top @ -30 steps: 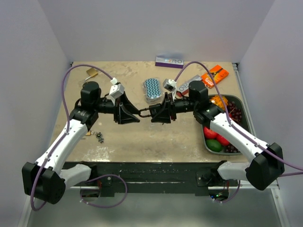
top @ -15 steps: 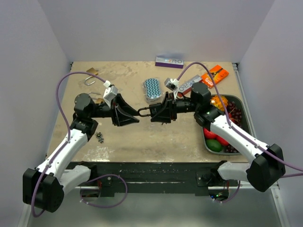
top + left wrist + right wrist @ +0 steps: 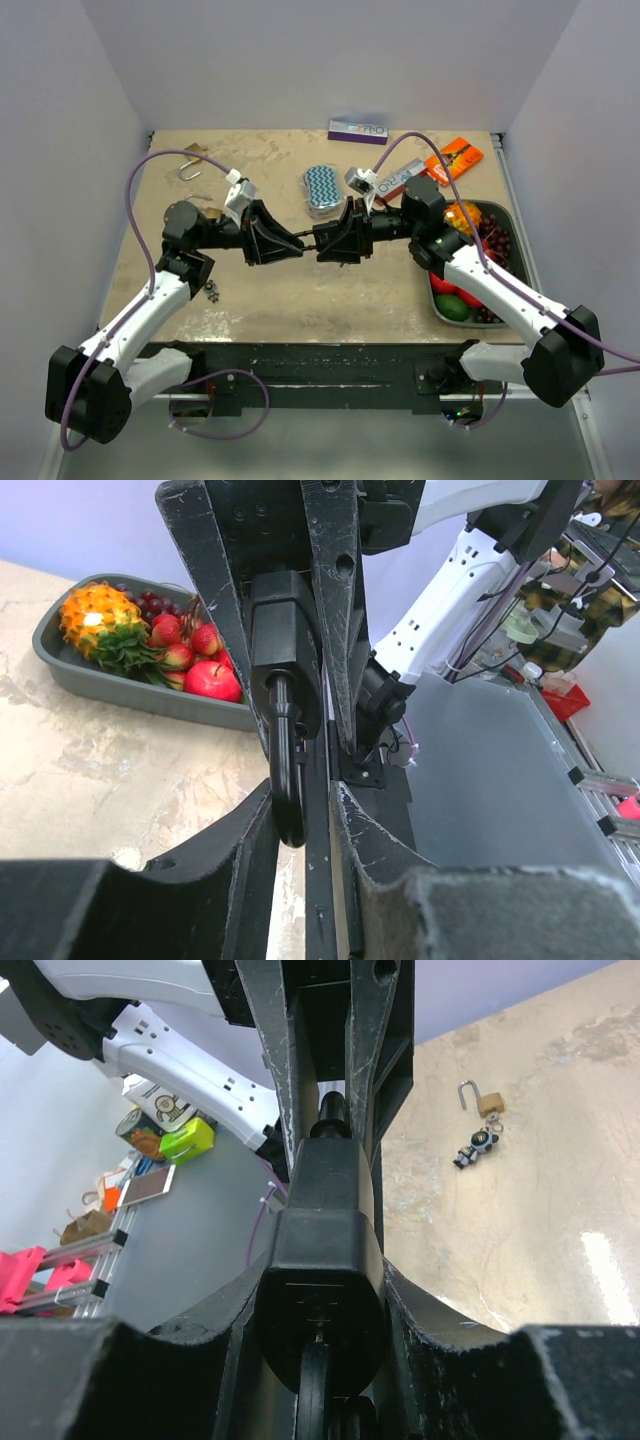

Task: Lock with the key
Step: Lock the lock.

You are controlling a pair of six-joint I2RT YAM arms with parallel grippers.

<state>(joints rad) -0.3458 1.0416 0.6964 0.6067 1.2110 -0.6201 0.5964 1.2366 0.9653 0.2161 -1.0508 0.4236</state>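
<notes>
A black padlock hangs in the air between my two grippers over the middle of the table. My right gripper is shut on its body; a black key head sticks out of the body's near end. My left gripper is closing on the black shackle, which runs from the body in between my left fingers. The two grippers face each other, tips almost touching.
A brass padlock with its shackle open lies at the back left, also in the right wrist view. A small key bunch lies near the left arm. A grey fruit tray stands at the right. A chevron pouch and boxes lie at the back.
My left arm has swung its elbow back and moved its gripper right, closer to the right gripper. The shackle loop between them now shows only as two short thin bars.
</notes>
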